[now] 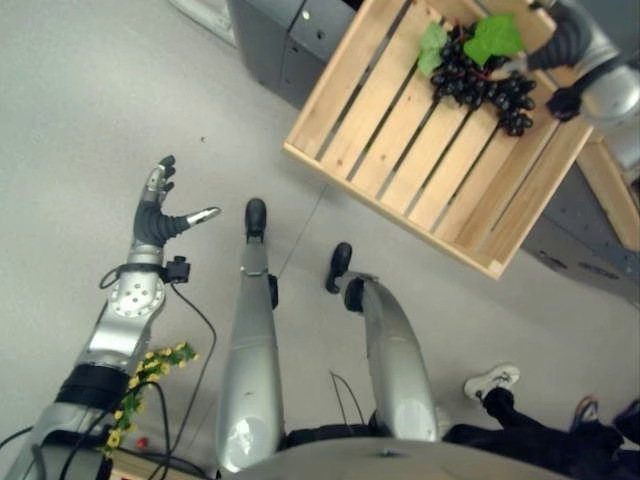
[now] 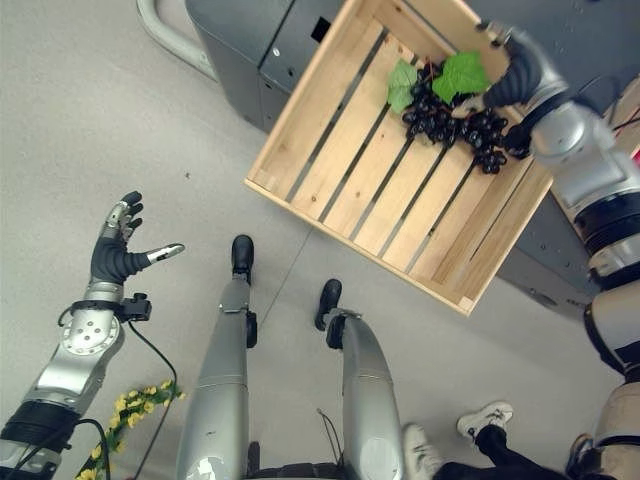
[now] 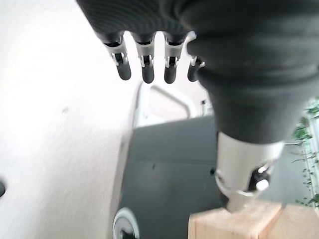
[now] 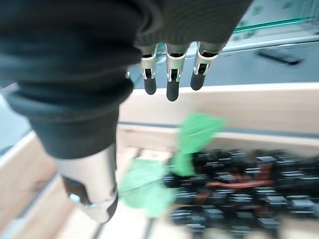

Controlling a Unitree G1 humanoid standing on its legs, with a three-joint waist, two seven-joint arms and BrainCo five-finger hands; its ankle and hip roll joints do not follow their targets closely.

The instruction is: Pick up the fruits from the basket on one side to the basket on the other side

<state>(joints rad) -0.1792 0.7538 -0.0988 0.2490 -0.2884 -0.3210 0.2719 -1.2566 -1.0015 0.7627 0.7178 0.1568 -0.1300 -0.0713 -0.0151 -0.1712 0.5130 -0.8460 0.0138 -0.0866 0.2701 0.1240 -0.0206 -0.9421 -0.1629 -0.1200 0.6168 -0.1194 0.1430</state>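
A bunch of dark grapes (image 1: 480,85) with green leaves (image 1: 492,38) lies in the far corner of a wooden slatted crate (image 1: 400,130). My right hand (image 1: 548,48) hovers just over the bunch. Its fingers (image 4: 169,74) are straight and its thumb (image 4: 94,194) stands apart, holding nothing, with the grapes (image 4: 239,189) below them. My left hand (image 1: 155,215) is held out over the bare floor to the left, well away from the crate, fingers (image 3: 144,64) spread and empty.
The crate rests on a dark grey cabinet (image 1: 280,40). Another wooden edge (image 1: 615,195) shows at the right. Yellow flowers (image 1: 150,375) are by my left arm. A person's white shoe (image 1: 490,380) is on the floor at the lower right.
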